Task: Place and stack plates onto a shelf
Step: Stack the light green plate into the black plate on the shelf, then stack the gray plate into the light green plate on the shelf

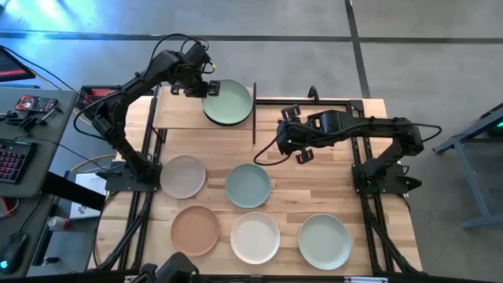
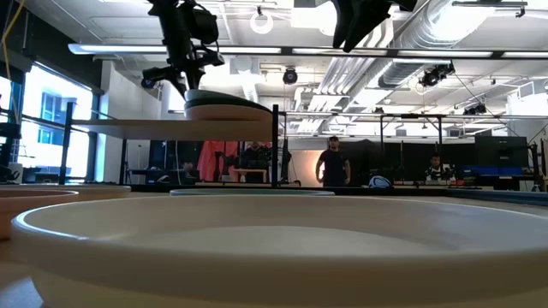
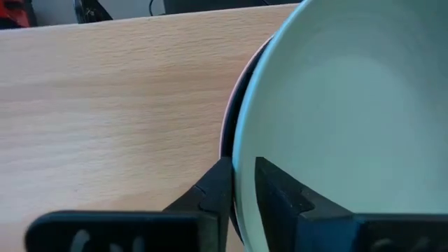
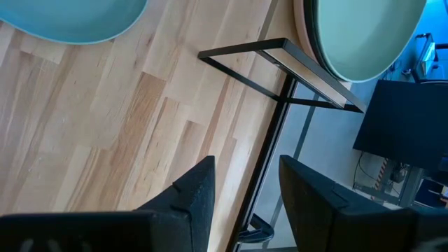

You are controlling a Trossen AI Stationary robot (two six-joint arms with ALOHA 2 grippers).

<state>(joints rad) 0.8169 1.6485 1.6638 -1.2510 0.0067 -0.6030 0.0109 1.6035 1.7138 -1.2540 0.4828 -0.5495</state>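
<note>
The shelf [image 1: 185, 110] stands along the table's [image 1: 314, 177] far edge, toward the far left corner. A stack of plates [image 1: 228, 102] sits on the shelf's right end. Five single plates [image 1: 247, 185] lie on the table before the shelf: two in a middle row, three along the near edge, each apart from its neighbours.

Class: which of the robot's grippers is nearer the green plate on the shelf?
Left. The left gripper has its fingers at the green plate rim; the right gripper hovers apart, beyond the shelf edge.
</note>
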